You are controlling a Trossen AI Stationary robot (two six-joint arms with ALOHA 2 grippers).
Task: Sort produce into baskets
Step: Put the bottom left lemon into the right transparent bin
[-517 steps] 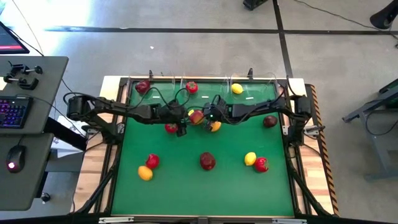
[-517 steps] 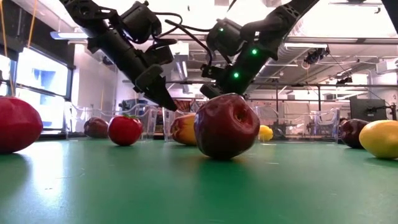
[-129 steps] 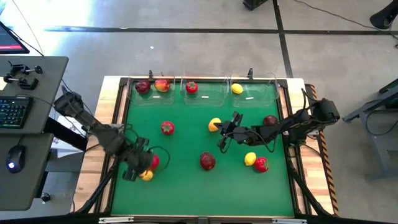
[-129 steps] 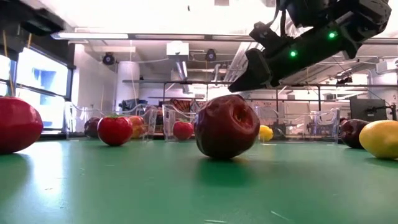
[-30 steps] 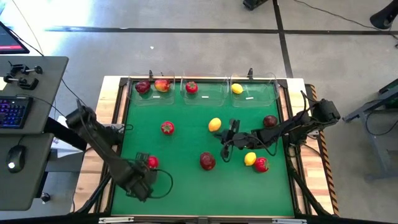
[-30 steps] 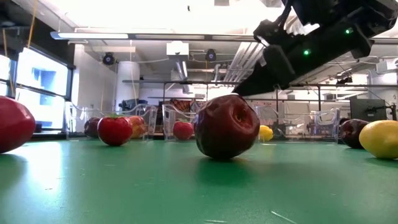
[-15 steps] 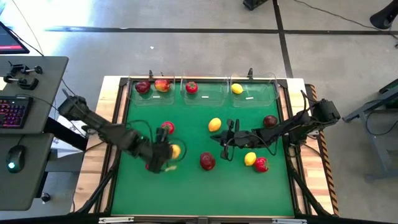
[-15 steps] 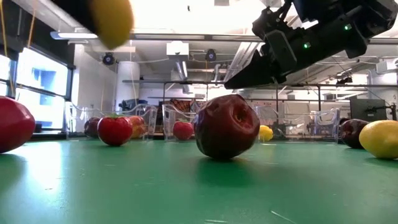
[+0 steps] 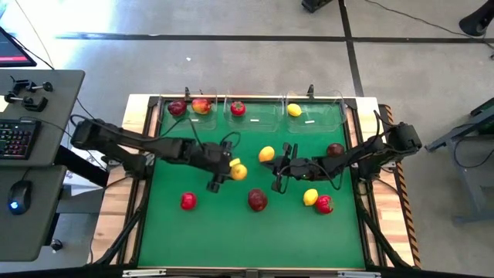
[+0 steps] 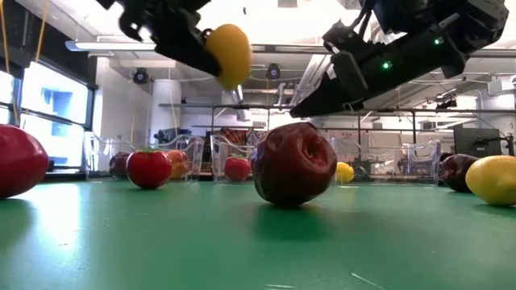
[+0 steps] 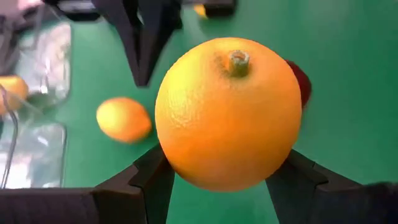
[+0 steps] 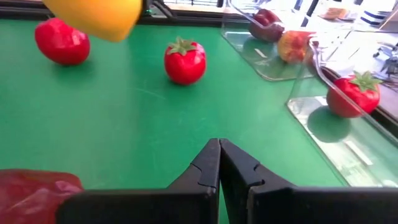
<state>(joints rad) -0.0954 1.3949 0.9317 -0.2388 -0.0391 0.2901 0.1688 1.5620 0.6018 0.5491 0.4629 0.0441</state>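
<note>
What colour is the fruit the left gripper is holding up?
Orange-yellow fruit with a small stem; the left wrist view shows it best.

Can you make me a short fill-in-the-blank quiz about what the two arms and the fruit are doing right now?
1. The left gripper holds a yellow-orange fruit ____ the green mat.
2. The right gripper has its fingers ____.
3. The bin at the far right holds one ____.
4. The middle bin holds ____ fruit.

Missing words: above; shut; lemon; one
</note>
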